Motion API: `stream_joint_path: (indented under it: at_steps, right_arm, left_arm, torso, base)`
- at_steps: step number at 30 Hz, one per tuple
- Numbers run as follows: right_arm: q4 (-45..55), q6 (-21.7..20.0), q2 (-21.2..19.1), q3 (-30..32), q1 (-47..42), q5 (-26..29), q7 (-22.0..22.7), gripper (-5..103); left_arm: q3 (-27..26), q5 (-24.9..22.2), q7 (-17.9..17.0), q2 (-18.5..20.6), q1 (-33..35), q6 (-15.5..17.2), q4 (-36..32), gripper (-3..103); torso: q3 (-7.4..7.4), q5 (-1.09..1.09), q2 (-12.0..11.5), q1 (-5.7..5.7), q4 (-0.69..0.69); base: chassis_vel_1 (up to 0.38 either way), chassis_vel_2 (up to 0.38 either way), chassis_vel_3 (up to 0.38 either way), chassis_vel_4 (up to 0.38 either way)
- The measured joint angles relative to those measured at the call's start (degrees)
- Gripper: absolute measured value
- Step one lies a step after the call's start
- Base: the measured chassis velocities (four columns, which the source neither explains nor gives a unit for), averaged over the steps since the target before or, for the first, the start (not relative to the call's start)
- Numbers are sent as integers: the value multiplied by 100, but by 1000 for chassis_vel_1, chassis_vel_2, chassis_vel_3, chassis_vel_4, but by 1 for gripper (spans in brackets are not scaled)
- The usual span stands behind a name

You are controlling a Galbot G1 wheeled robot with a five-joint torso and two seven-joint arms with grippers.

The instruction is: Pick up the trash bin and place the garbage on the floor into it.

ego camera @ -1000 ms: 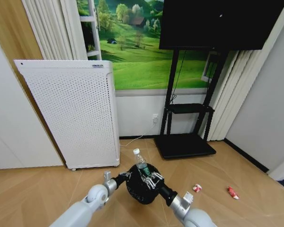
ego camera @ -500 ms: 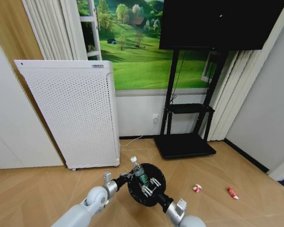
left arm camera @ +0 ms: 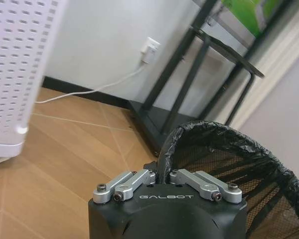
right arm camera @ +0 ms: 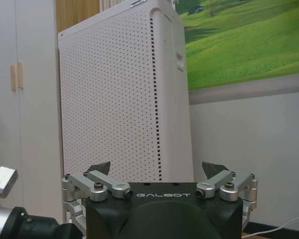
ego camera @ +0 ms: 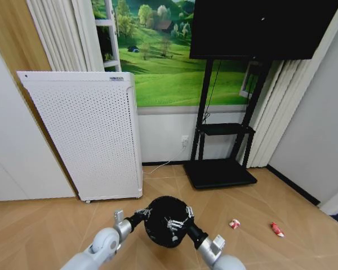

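Bin status: small round black mesh-walled trash bin (ego camera: 164, 221) hanging above wooden floor (ego camera: 45, 225), left gripper (left arm camera: 162, 177) clenching its rim. Right gripper (ego camera: 178, 221) hovering over bin mouth, fingers (right arm camera: 99, 168) spread, gripping nothing. Litter still lying on floor to right: red-and-white wrapper wad (ego camera: 234, 223), small red packet (ego camera: 277, 229). Bottle: in the bin.

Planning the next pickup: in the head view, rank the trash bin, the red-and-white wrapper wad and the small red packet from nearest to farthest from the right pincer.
1. Trash bin, directly under the open right pincer.
2. Red-and-white wrapper wad, on the floor to its right.
3. Small red packet, farther right.
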Motion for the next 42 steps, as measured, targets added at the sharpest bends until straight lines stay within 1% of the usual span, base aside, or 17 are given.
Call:
stream_joint_path:
  at_steps: [8, 9, 11, 13, 15, 17, 18, 20, 23, 25, 28, 30, 35, 39, 40, 41, 42]
  right_arm:
    - [84, 3, 90, 266, -194, -52, -4, 100]
    - [105, -27, 120, 385, -262, -59, -11, 100]
    - [105, -48, 129, 432, -274, -58, -26, 100]
    - [51, -139, 149, 566, -239, -48, -139, 100]
    - [41, -173, 142, 592, -222, -36, -154, 100]
    - [20, -250, 77, 679, -229, -21, -197, 100]
    - [20, -250, 77, 679, -229, -21, -197, 100]
    - [-30, -218, 83, 678, -244, -61, -204, 100]
    - [-55, -198, 88, 665, -251, -111, -202, 100]
    - [-83, -186, 86, 671, -255, -143, -199, 100]
    - [-151, -159, 86, 682, -251, -199, -195, 100]
    - [-166, -157, 86, 682, -247, -208, -194, 100]
    - [-502, -92, 132, 599, -95, -346, -32, 100]
    - [-1118, -81, 129, 416, 358, -448, 179, 100]
    - [-1393, -175, 146, 315, 621, -450, 305, 100]
    - [-1730, -302, 203, 188, 940, -456, 439, 100]
    - [-1730, -302, 203, 188, 940, -456, 439, 100]
  left_arm:
    - [-190, -141, -89, -19, 126, -39, -37, 6]
    - [-266, -160, -169, -26, 193, -84, -22, 6]
    - [-319, -156, -220, -31, 253, -110, -11, 6]
    - [-692, -160, -457, -154, 701, -153, -147, 6]
    - [-814, -187, -490, -195, 826, -156, -220, 6]
    - [-1299, -206, -519, -256, 1216, -158, -385, 6]
    - [-1299, -206, -519, -256, 1216, -158, -385, 6]
    - [-1731, -256, -519, -238, 1408, -158, -438, 6]
    - [-1998, -346, -510, -229, 1514, -149, -478, 6]
    - [-2083, -367, -498, -240, 1552, -146, -504, 6]
    - [-2172, -371, -495, -266, 1601, -143, -523, 6]
    - [-2184, -372, -495, -270, 1610, -142, -526, 6]
    - [-2398, -374, -472, -299, 1732, -141, -557, 6]
    - [-2793, -379, -471, -306, 1905, -97, -576, 6]
    - [-2980, -402, -467, -305, 1977, -85, -575, 6]
    - [-3210, -442, -448, -305, 2075, -68, -568, 6]
    - [-3210, -442, -448, -305, 2075, -68, -568, 6]
  torso:
    - [-1, -1, 0, 0, -2]
    - [-1, -2, 1, 0, -7]
    - [-1, -2, 0, 0, -9]
    - [0, -2, 1, 0, 0]
    - [0, 0, 0, 0, -1]
    - [0, -1, 0, 0, -2]
    - [0, -1, 0, 0, -2]
    - [0, -2, 1, -1, -2]
    - [0, -3, 0, 0, -3]
    - [-1, 3, 0, -1, -5]
    - [0, -4, 1, -1, -2]
    - [0, 0, 1, -1, -2]
    - [0, -1, 1, -1, -5]
    - [0, 2, 0, 0, -5]
    - [0, -4, 0, 0, -4]
    - [0, 2, 0, 0, -4]
    - [0, 2, 0, 0, -4]
  base:
    - [0, 0, 0, 0]
    - [0, 0, 0, 0]
    - [0, 0, 0, 0]
    - [-20, -15, 33, 20]
    - [-60, -53, 67, 41]
    - [-74, -94, 92, 104]
    - [-87, -94, 105, 118]
    - [-167, -151, 126, 175]
    - [-204, -178, 154, 196]
    - [-243, -196, 191, 216]
    - [-262, -234, 226, 230]
    - [-232, -260, 227, 281]
    - [-306, -288, 279, 281]
    - [-214, -222, 203, 207]
    - [-63, -139, 158, 80]
    - [-10, -49, 54, 80]
    - [-10, -49, 54, 80]
